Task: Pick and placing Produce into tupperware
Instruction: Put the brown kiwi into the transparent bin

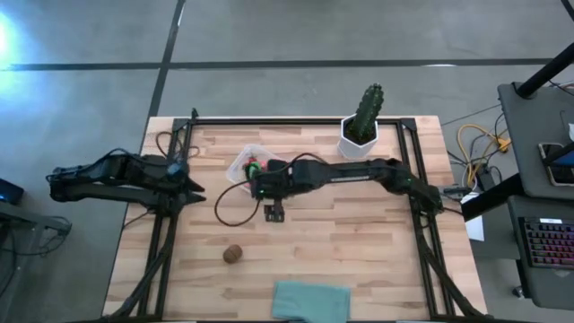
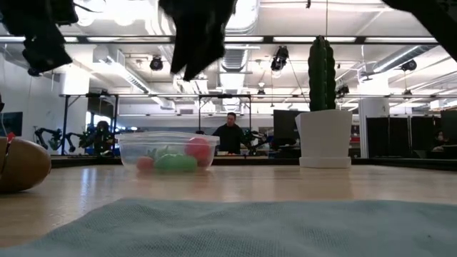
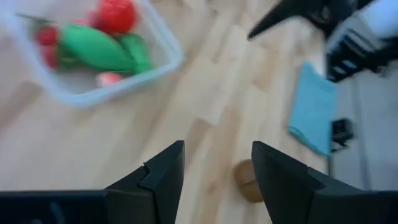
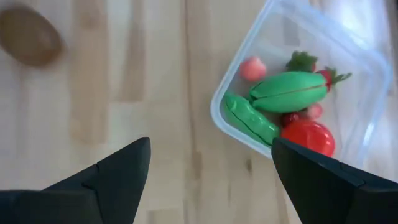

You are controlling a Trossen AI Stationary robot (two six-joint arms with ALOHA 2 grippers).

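Hovering with its jaws spread wide and empty, the right gripper has the tupperware just ahead of its fingertips, off to one side, already holding green pieces and red ones. The one stray item, the brown kiwi, lies well beyond the opposite finger, alone on the table. The left gripper waits with jaws parted and empty, the kiwi just past its fingertips. Judging from this, the round kiwi could roll away if a finger nudges it off-centre, and a low swing toward it could clip the light container's rim and shove it
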